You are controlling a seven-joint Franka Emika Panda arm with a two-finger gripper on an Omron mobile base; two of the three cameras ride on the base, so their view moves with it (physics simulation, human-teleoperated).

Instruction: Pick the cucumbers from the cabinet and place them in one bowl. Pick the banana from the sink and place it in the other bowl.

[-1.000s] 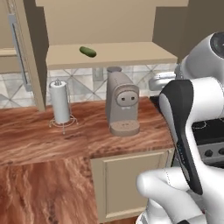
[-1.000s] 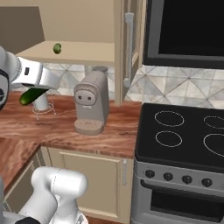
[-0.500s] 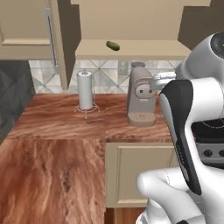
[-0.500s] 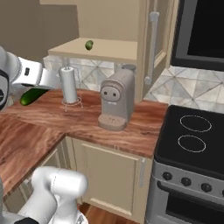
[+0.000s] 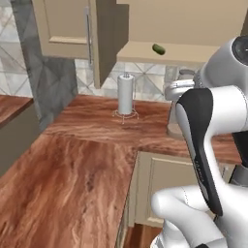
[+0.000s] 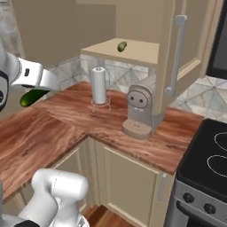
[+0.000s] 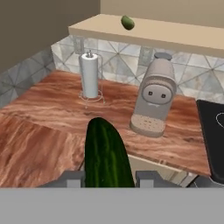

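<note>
The pincer [image 7: 109,177] grips one cucumber [image 7: 106,155], long axis pointing away along the fingers. The other cucumber [image 7: 127,22] lies far ahead, up on the cabinet shelf [image 7: 175,35].

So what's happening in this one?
The robot's hand is shut on one cucumber and holds it out over the wooden counter. The second cucumber lies on the open cabinet shelf, above a paper towel holder and a coffee machine. No bowl can be seen, so nothing is placed yet.
</note>
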